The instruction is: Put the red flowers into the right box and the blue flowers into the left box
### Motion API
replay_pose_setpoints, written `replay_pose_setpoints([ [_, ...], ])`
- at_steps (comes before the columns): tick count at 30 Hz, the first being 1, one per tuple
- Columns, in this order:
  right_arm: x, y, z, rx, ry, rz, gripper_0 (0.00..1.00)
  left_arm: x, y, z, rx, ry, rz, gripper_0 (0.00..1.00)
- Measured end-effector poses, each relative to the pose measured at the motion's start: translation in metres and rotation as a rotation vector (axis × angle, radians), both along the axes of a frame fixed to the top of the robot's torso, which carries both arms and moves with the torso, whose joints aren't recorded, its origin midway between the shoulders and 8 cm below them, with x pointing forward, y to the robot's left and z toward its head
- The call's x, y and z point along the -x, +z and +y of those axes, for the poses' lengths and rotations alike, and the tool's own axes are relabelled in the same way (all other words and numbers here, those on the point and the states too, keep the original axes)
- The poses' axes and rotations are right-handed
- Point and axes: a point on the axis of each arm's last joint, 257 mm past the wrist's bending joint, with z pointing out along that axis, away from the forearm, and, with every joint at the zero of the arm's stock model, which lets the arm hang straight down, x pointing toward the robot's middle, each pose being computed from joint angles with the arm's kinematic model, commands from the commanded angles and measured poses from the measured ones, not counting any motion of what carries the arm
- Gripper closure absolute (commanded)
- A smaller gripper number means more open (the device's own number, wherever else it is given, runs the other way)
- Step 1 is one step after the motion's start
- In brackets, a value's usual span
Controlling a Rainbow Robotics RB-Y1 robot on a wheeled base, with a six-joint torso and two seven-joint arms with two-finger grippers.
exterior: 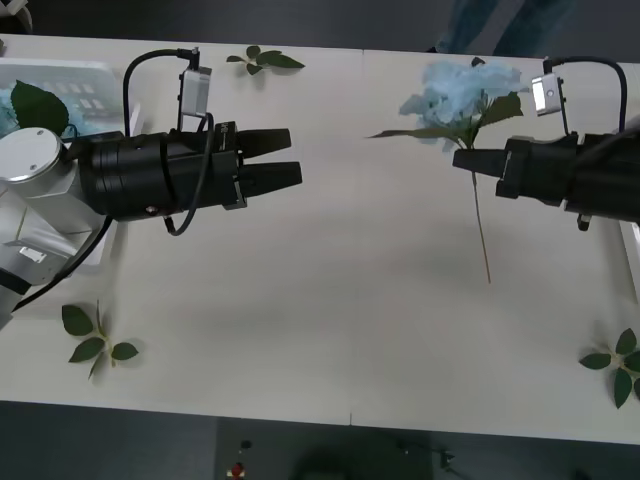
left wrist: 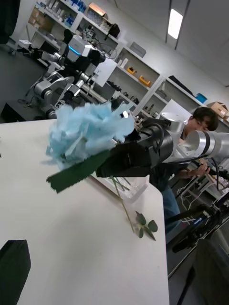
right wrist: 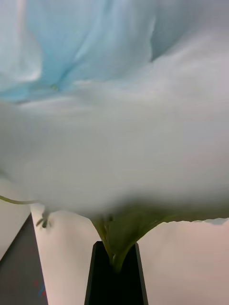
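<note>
Front view: right gripper (exterior: 462, 158) clenches a blue flower (exterior: 455, 95) aloft; left gripper (exterior: 295, 158) spread, bare table (exterior: 360, 300) between.

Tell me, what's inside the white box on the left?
A blue flower and a dark green leaf lie inside the left box. The left gripper and its arm hide the rest.

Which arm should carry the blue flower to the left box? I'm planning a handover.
Probably left: its open end effector hovers beside the left box, while the right end effector grips the blue flower far across the table.
</note>
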Motion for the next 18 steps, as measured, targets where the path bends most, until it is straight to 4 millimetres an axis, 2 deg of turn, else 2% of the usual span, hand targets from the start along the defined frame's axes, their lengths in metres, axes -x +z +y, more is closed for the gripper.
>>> replay_pose_setpoints([
  [4, 0.004, 0.046, 0.024, -0.069, 0.043, -0.092, 1.0, 0.007, 0.012, -0.016, 0.085, -0.029, 0.029, 0.0],
  [8, 0.012, 0.074, 0.051, -0.137, 0.08, -0.151, 1.0, 0.018, 0.015, -0.041, 0.17, -0.062, 0.066, 0.0],
  [13, 0.022, 0.086, 0.085, -0.18, 0.104, -0.196, 1.0, 0.029, 0.002, -0.074, 0.17, -0.079, 0.062, 0.0],
  [18, 0.023, 0.089, 0.112, -0.172, 0.113, -0.265, 1.0, 0.03, 0.004, -0.094, 0.175, -0.074, 0.036, 0.0],
])
